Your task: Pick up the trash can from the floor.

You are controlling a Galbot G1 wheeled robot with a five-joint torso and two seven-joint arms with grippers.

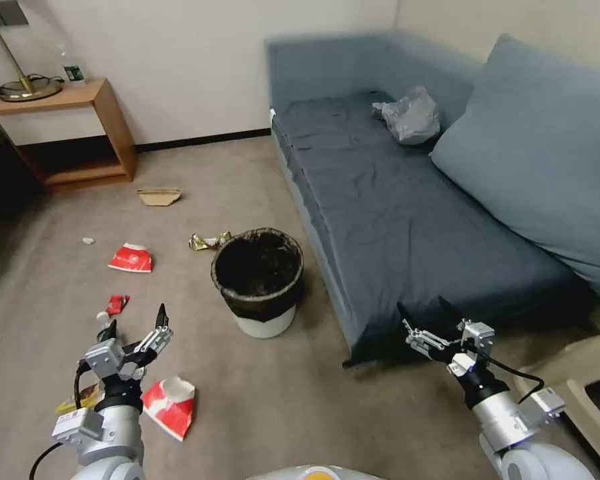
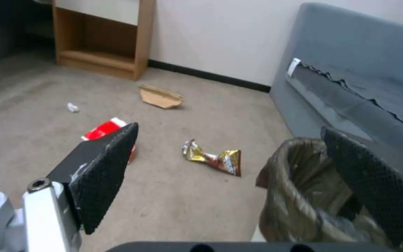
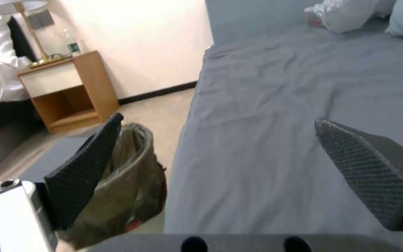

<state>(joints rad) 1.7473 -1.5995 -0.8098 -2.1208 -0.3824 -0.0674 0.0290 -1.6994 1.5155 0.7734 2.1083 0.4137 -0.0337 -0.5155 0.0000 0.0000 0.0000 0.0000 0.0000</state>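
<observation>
The trash can (image 1: 259, 283), a small round white bin with a dark bag liner over its rim, stands upright on the tan carpet floor (image 1: 260, 400) next to the sofa's front edge. It also shows in the left wrist view as the trash can (image 2: 304, 196) and in the right wrist view as the trash can (image 3: 127, 185). My left gripper (image 1: 135, 319) hovers open over the carpet, short of the bin and to its left. My right gripper (image 1: 421, 308) is open too, raised over the sofa's near corner, to the bin's right. Neither touches the bin.
A blue-grey sofa (image 1: 407, 200) with a big cushion and a grey plastic bag (image 1: 412, 117) fills the right. Red-and-white paper cups (image 1: 170, 403), a gold wrapper (image 1: 209, 241) and brown paper (image 1: 159, 196) litter the carpet. A wooden nightstand (image 1: 80, 130) stands at the back left.
</observation>
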